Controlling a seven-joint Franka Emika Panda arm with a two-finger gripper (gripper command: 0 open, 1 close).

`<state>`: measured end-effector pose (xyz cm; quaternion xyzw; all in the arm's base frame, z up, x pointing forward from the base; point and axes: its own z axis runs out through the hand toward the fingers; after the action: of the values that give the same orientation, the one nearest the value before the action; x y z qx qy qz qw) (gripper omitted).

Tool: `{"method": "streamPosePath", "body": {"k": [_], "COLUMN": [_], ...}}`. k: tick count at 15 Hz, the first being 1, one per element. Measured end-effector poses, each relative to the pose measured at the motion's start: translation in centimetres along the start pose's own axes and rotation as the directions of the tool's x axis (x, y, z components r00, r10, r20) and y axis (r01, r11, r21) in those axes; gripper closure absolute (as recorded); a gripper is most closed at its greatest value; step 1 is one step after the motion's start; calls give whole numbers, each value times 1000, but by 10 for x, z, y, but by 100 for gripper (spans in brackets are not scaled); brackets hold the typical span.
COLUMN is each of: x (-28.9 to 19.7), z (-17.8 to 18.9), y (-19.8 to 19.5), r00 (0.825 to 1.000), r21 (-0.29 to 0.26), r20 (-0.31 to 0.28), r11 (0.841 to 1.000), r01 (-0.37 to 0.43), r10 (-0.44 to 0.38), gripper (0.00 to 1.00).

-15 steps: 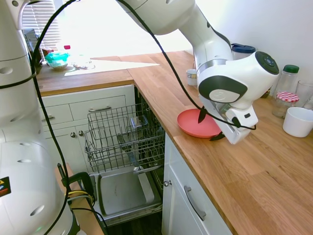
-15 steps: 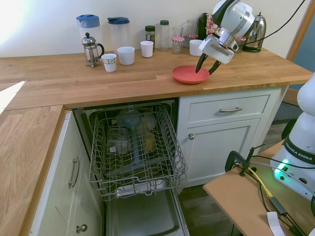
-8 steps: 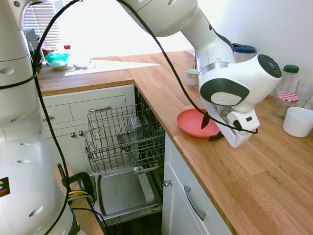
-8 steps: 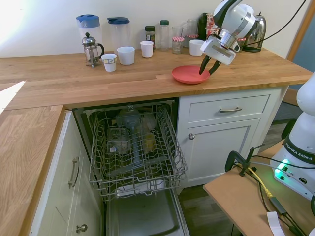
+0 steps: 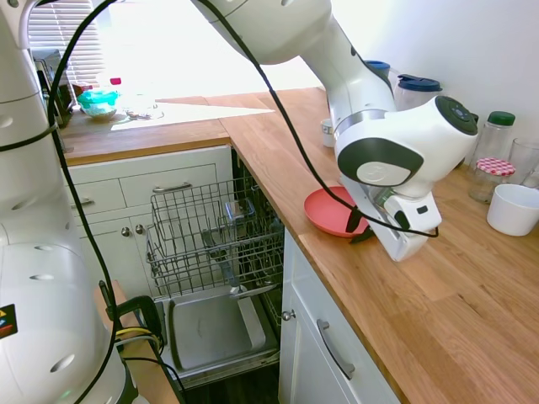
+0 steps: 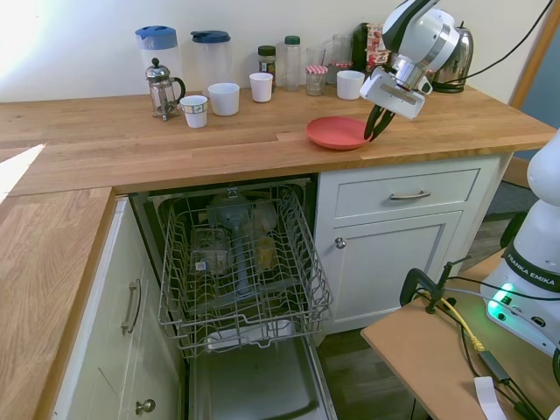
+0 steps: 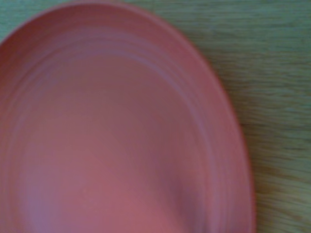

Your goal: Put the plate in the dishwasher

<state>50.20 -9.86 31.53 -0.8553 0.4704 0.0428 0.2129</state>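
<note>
We see the fingers [image 6: 380, 133] clamped on the plate's [image 6: 337, 132] right rim, centre-right on the tabletop [image 6: 175, 140].

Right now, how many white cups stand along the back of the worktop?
4: one cup beside the coffee press, two in front of the jugs, one behind the gripper. Others may be hidden.
</note>
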Motion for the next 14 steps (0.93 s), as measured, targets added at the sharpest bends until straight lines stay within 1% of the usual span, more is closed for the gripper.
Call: {"method": "streamPosePath", "body": {"k": [5,8,11,12,14], "x": [-2,-9,-42,-59,-105], "z": [-4,-7,-16,-19,-26], "y": [1,-6,-38,-55,-100], "r00": [1000,1000,997,995,984], "r21": [6,-3,-8,-11,-28], "r20": [-7,-22,-42,-51,-79], "r11": [1000,1000,998,996,987], "r01": [-4,13,61,89,160], "r10": [4,-13,-62,-89,-162], "gripper": [100,100,100,100,100]}}
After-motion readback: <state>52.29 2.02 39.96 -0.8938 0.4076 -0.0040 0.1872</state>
